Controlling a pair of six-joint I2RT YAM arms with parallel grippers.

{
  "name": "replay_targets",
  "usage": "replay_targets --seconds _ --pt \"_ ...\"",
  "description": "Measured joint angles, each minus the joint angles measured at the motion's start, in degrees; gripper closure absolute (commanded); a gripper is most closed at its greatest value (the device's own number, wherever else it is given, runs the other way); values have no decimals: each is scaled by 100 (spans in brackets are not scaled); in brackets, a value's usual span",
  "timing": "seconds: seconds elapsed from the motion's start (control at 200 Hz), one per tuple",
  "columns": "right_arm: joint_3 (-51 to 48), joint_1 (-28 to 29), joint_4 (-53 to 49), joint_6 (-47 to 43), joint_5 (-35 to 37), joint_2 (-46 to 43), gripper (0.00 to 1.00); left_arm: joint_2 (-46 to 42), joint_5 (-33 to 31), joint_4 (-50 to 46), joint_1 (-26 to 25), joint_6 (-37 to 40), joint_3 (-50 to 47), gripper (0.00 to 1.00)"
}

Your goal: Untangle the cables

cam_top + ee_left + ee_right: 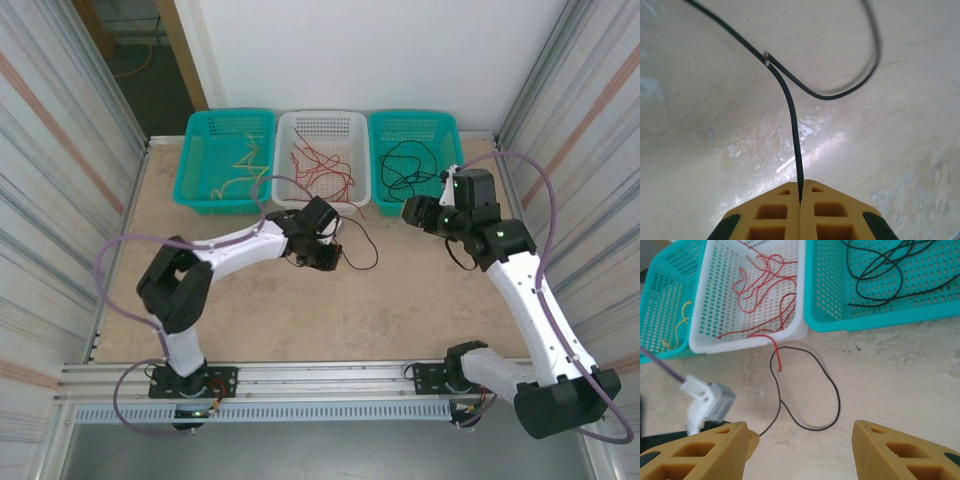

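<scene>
Held cable: a black cable point(375, 258) point(795, 135) point(839, 400) lies on the table point(300, 310) point(715, 100) point(900, 370) in front of the white basket, curled into one open loop that crosses itself near its bare end.
Grip: the left gripper point(328, 258) point(800, 192) has its yellow jaws pressed together on this black cable, which comes straight out of the seam between them.
Red cables: the red cables point(320, 165) point(765, 275) lie loosely curled in the white basket point(320, 116) point(755, 342); one red end hangs over the near rim and comes down inside the black loop.
Pale yellow cables: the pale yellow cables point(245, 165) point(685, 310) lie in the left teal basket point(230, 113) point(660, 300).
Black cables: the other black cables point(405, 165) point(885, 265) lie curled in the right teal basket point(415, 115) point(880, 322).
Baskets: the three stand side by side along the far edge of the table, the white one in the middle.
Right gripper: the right gripper point(413, 212) point(800, 430) hangs above the table just in front of the right teal basket, jaws apart with nothing between them, pointing towards the looped black cable.
</scene>
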Motion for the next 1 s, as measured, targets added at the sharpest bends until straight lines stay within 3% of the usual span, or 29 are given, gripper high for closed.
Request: replay_targets --seconds 0.17,0.391,0.611,0.837,0.997 --pt "55 337 59 -76 -74 11 38 -1268 -704 -247 -551 870 118 100" --pt "431 938 118 -389 -109 101 31 -2555 -1043 -326 -1104 2068 308 100" --pt "717 1130 166 -601 -111 184 29 -3359 -951 -120 -1088 2557 708 100" --pt "752 1150 175 -699 -120 219 30 -3416 -413 129 -1088 2702 1475 100" --pt "911 1152 188 -728 -101 238 38 -3418 -221 142 -1088 2763 1600 100"
